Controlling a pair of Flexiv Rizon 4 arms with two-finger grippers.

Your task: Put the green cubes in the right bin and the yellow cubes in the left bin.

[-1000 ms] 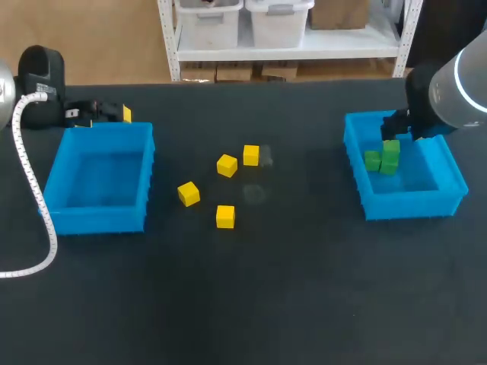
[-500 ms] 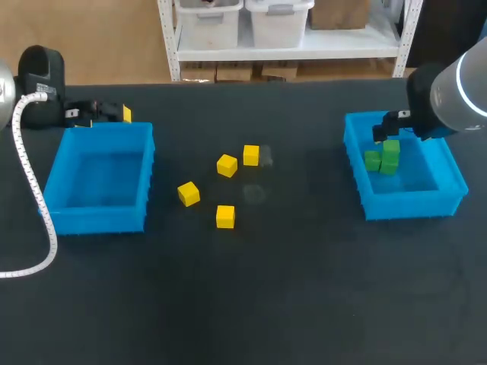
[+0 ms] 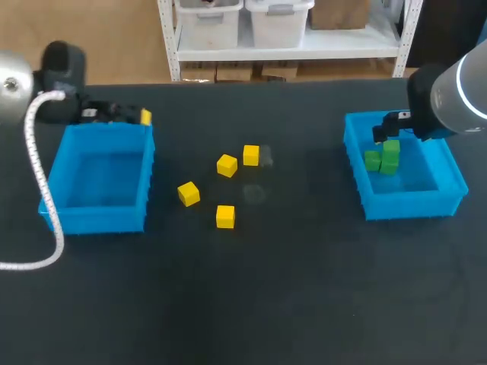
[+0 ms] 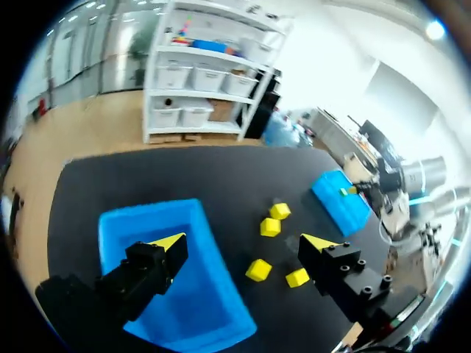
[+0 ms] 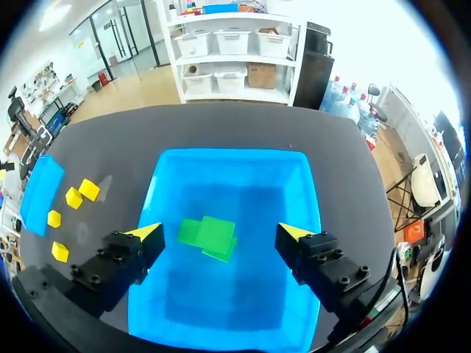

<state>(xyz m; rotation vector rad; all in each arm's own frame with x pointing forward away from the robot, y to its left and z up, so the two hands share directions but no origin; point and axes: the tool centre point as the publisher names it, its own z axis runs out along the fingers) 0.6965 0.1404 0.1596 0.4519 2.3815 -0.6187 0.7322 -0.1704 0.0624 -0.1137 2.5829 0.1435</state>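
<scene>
Right gripper [image 5: 219, 230] wide, empty, above green cubes [image 3: 383, 158] in right bin [image 3: 403, 205]; left gripper [image 4: 245, 241] wide, empty, at far edge of left bin [image 3: 95, 219]; yellow cubes [image 3: 226, 165] between.

L end effector [image 4: 243, 241] spread wide, nothing gripped, R end effector [image 5: 221, 232] spread wide too, facing down

Green cubes [image 3: 383, 158] sit in a tight clump, touching and partly stacked, count unclear, on the floor of the right bin [image 3: 407, 204]. Four yellow cubes [image 3: 225, 217] lie loose on the desk [image 3: 266, 296] between the two bins, nearer the left bin [image 3: 95, 217]. Both bins are blue, open-topped and upright.
</scene>
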